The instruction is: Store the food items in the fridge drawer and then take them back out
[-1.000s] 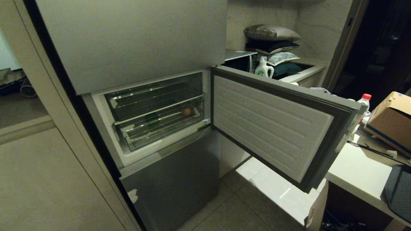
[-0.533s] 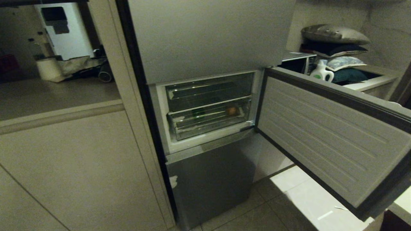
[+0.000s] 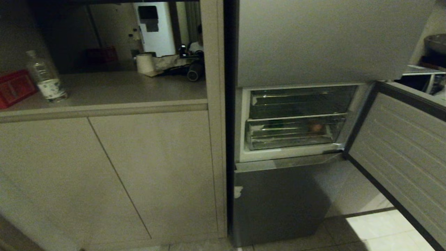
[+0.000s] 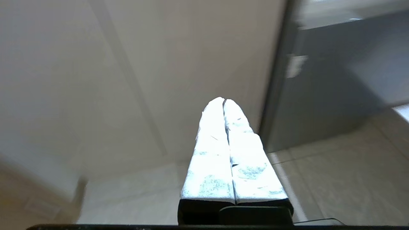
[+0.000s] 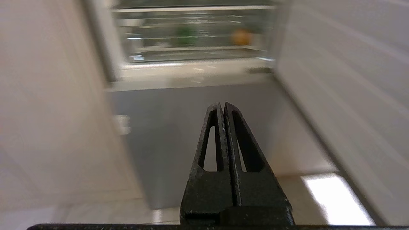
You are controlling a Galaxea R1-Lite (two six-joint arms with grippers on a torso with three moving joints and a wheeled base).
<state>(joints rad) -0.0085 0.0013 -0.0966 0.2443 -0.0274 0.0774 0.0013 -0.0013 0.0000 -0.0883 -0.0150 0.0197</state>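
Observation:
The fridge drawer (image 3: 289, 142) is the lower clear bin in the open middle compartment of the grey fridge, right of centre in the head view. Inside it, toward the right, lies the round orange-brown food item (image 3: 316, 128). The right wrist view also shows the drawer (image 5: 191, 52), with the dark green food item (image 5: 186, 33) at its middle and the orange one (image 5: 241, 36) further along. My right gripper (image 5: 222, 103) is shut and empty, low before the fridge's bottom door. My left gripper (image 4: 223, 100) is shut and empty, facing the cabinet front. Neither arm appears in the head view.
The compartment's door (image 3: 400, 146) stands swung open to the right. A shallower clear tray (image 3: 299, 101) sits above the drawer. Left of the fridge is a beige cabinet (image 3: 104, 167); its counter holds a water bottle (image 3: 44, 77) and a red crate (image 3: 14, 87).
The whole head view has swung left, so the fridge now sits at the picture's right and the cabinet counter has come into sight. Nothing in the scene itself has moved.

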